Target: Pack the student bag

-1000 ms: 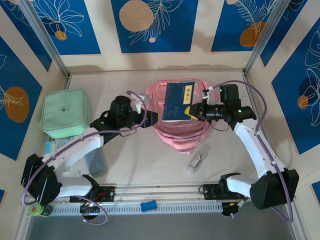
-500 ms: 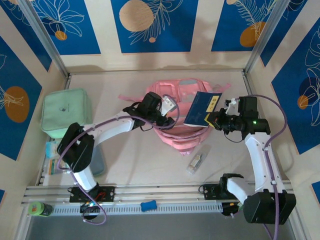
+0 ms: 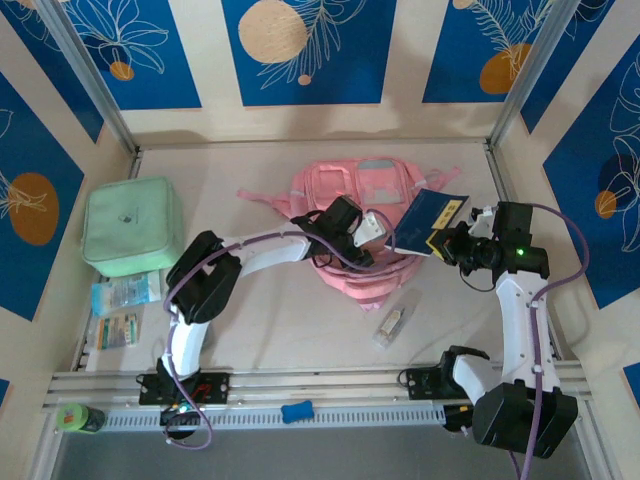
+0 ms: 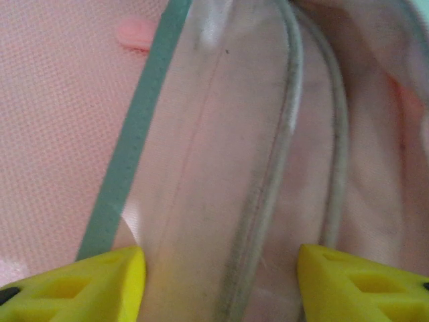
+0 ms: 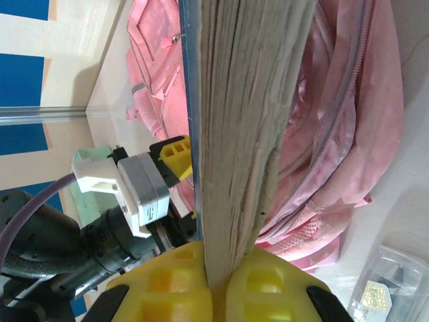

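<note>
1. The student bag (image 3: 352, 190) lies mid-frame on the bench (image 3: 270, 320).
2. The right gripper (image 3: 447, 243) has its jaws clamped on a blue book (image 3: 428, 218) at the bag's right edge, not yet inside.
3. The left gripper (image 4: 221, 282) has its jaws apart astride the bag's zip edge; I cannot tell whether they grip it.
4. The mint-green case (image 3: 132, 225) and clear box (image 3: 397, 318) look unpacked.

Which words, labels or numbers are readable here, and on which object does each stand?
No text is readable.
On the blue book: yellow label, marks too small to read.
On the mint-green soft case: small emblem, too small to read.
On the packets at left: print too blurred.
</note>
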### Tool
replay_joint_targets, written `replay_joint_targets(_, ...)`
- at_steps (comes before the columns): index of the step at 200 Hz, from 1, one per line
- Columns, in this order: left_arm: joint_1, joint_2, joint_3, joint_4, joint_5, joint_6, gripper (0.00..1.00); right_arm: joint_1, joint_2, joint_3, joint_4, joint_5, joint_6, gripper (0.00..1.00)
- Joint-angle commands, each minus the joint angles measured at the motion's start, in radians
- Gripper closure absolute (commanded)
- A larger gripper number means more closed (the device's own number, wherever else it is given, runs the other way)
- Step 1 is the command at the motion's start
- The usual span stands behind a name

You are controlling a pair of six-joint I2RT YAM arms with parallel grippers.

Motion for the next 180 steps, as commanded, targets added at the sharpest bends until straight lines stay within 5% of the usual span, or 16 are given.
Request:
replay_joint_targets(1,0.002,0.039,0.057,-0.003,-0.087,0.021,0.47,-0.005,-0.018,-0.007,0.028,-0.06,0.003,1.0)
replay_joint_targets(82,0.009,0.02,0.068,-0.009,-0.289,-0.021,1.0,-0.013,-0.011,0.001,0.03,-0.095,-0.02,1.0)
replay_joint_targets(180,0.019,-0.247,-0.088,-0.122,-0.463,-0.287,1.0,0.12,0.084,0.09,0.034,-0.105,-0.053,1.0)
